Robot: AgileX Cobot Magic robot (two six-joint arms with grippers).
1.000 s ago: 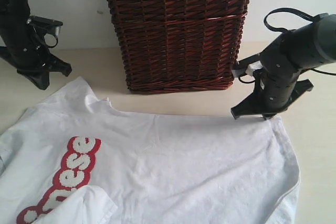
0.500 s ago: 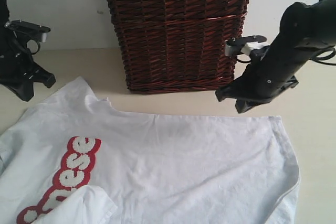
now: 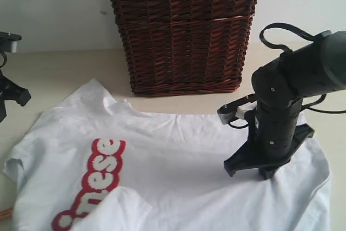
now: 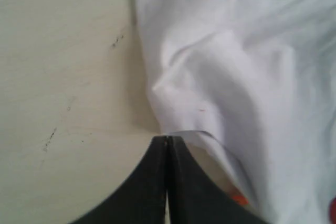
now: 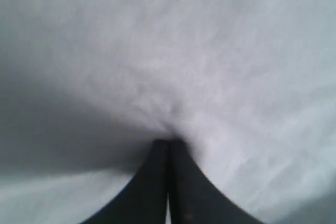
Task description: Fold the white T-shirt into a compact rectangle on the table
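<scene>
The white short-sleeved T-shirt [image 3: 178,160] with red-outlined lettering is spread, rumpled, on the pale beige matte table [image 3: 59,68], in front of the dark brown wicker basket [image 3: 184,31]. The right gripper [image 5: 168,142] is pressed onto the shirt's right part, jaws closed together, with cloth puckered at the tips. The left gripper [image 4: 167,140] is likewise closed, its tips in the air off the shirt's left side, not touching the cloth.

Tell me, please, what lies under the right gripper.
The white T-shirt lies under the right gripper, whose shut tips appear to pinch puckered fabric. The table shows bare only around the shirt; the part beneath the gripper is covered by cloth and cannot be seen.
</scene>
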